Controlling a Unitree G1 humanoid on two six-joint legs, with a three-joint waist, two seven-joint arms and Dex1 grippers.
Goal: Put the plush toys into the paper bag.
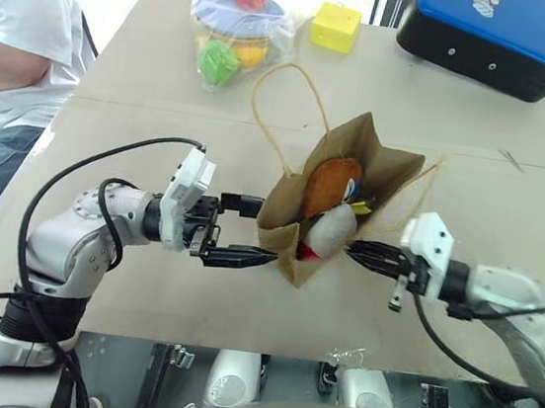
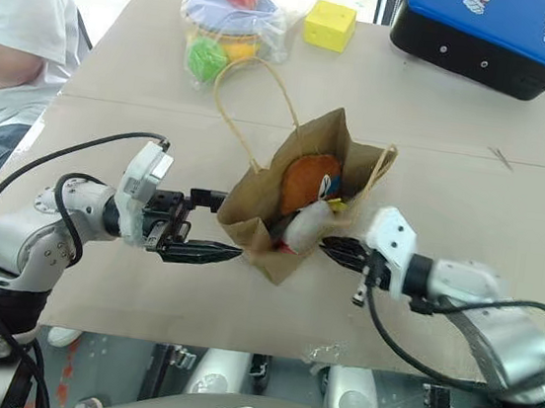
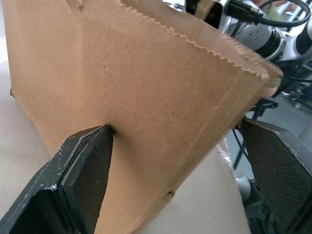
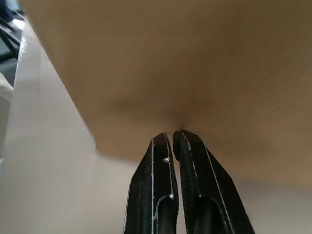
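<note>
while the paper bag [image 1: 290,221] stands upright at the middle of the tabletop [image 1: 472,199], mouth gaping up toward the head camera, both plush toys sit inside it: the brown-orange one [image 1: 331,185] deeper in, the white rocket [image 1: 330,233] nearer the front edge with its red nose poking low at the rim. one twisted loop handle [image 1: 275,100] arches up and back from the bag's far lip. on the left, the left gripper [image 1: 246,231] is spread wide, one black finger at the bag's side wall and the other reaching under its lower corner; the wrist view shows one fingertip [image 3: 105,134] pressing right against the brown paper while the other stands off the bag's edge, so nothing is clamped. on the right, the right gripper [image 1: 361,252] has its two fingers pinched tight together, tips right at the bag's other side; whether any paper is caught between them is not clear. further back sit a clear plastic bag of colourful toys [image 1: 237,23], a yellow cube [image 1: 335,27] just beside it, and a blue and black case [image 1: 495,32] at the far right corner. a person in a white shirt [image 1: 22,14] sits at the left edge.
</note>
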